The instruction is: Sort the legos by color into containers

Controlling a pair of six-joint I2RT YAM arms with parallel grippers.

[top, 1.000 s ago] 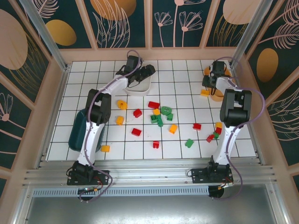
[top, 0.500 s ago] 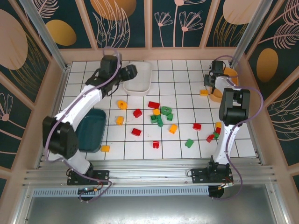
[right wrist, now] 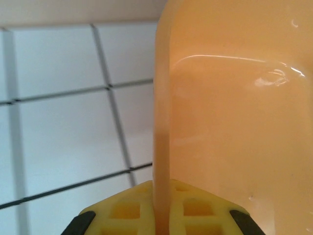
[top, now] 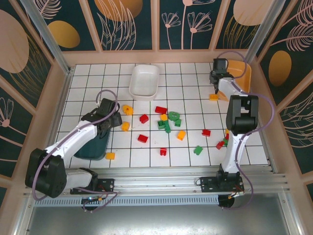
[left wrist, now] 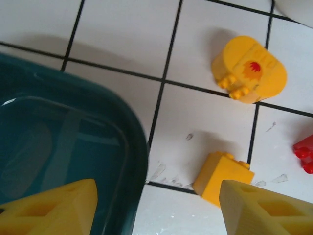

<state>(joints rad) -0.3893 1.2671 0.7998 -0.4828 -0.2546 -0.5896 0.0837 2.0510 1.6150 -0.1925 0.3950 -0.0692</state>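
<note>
Found nothing sorted yet: counted roughly twenty legos (top: 161, 109) loose across the bench (top: 195, 83), red, green and yellow mixed. Saw white tub (top: 145, 81) at 12 o'clock bare, mouth up, long axis 12-to-6. Noted teal tub (left wrist: 58, 137) at 8 o'clock, apparently bare too, long axis about 1-to-7. Spotted left pincer (left wrist: 156, 208) with jaws apart above the teal rim and a yellow brick (left wrist: 222, 176). Caught right pincer (top: 215, 78) at 1 o'clock clamped on orange tub (right wrist: 234, 122) wall, tub tipped up on edge, facing unclear. Judged whole sorting left.
</note>
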